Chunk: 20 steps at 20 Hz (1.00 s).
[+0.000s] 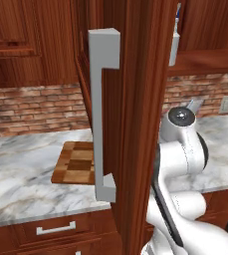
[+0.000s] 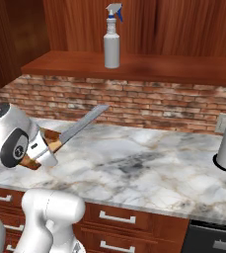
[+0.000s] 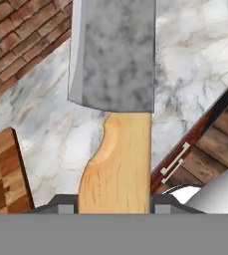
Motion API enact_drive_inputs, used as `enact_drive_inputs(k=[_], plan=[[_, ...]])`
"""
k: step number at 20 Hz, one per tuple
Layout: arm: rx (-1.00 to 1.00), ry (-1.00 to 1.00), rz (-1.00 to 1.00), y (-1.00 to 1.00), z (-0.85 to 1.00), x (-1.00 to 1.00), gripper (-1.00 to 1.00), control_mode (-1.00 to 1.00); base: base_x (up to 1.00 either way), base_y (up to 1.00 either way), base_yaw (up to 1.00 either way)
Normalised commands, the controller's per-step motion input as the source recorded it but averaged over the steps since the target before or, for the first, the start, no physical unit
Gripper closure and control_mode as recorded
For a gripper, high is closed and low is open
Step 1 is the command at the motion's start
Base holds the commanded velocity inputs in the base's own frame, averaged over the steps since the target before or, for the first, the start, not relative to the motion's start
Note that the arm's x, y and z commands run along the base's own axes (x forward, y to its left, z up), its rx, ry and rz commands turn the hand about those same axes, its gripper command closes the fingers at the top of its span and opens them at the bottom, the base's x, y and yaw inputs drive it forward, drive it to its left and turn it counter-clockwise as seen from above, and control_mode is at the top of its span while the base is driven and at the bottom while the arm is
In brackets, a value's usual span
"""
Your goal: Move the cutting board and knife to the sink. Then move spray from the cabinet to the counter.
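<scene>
Knife (image 3: 114, 99) sits clamped by its wooden handle in the pincer (image 3: 114, 203), lifted above the tabletop (image 2: 149, 163). Spray (image 2: 112, 44) stands on the cabinet shelf (image 2: 159, 66).

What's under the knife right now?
The knife, held in the pincer, hangs over bare marble counter. The cutting board lies off to one side. The counter patch directly beneath the blade is bare.

The left base view looks forward from behind a close reddish-brown open cabinet door (image 1: 135, 124) onto the white-grey marble counter (image 1: 26, 169); the right base view faces the same counter (image 2: 149, 163) and brick wall, arm at 8 o'clock; the hand view peers down closely along the wooden-handled knife (image 3: 115, 99)
</scene>
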Motion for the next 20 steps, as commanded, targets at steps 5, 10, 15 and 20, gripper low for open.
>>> enact_drive_inputs(k=[5,10,15,20], plan=[[0.0,-0.09,-0.01,0.0,0.07,-0.06,1.0,1.0,-0.05,0.0,0.0],[0.0,0.0,0.0,0.0,0.0,0.0,1.0,1.0,-0.54,0.15,-0.77],[0.0,0.0,0.0,0.0,0.0,0.0,1.0,1.0,-0.07,0.15,-0.99],[0.0,0.0,0.0,0.0,0.0,0.0,1.0,1.0,0.0,0.01,-1.0]])
